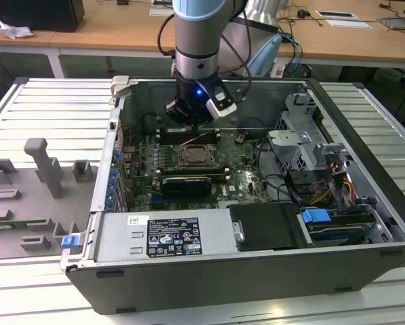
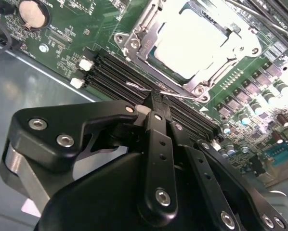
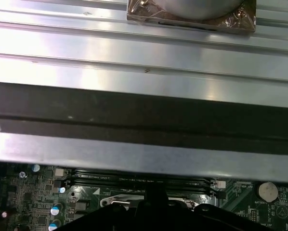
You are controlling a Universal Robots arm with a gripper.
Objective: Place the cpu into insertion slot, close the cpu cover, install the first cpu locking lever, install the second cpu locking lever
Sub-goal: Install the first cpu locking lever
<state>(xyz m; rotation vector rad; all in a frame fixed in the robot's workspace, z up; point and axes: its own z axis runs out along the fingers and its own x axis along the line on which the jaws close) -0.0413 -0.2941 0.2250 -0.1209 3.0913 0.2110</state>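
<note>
My gripper [image 2: 155, 103], its fingers drawn together with nothing visible between them, pointed tip-down at a thin wire locking lever [image 2: 180, 95] in the second wrist view. I could not tell whether the tip touched the wire. Just beyond the lever, the cpu [image 2: 194, 41] sat in the insertion slot [image 1: 182, 164], with the cpu cover [image 2: 143, 33] apparently lying down around it. Long black memory slots [image 2: 112, 72] ran beside the lever on the green motherboard [image 2: 62, 33]. In the exterior view, my arm stood over the open computer case [image 1: 365, 203]. I judged the work to be at the first lever. Doing it well meant keeping the tip square on the wire, pressing steadily, and not slipping onto the memory slots.
</note>
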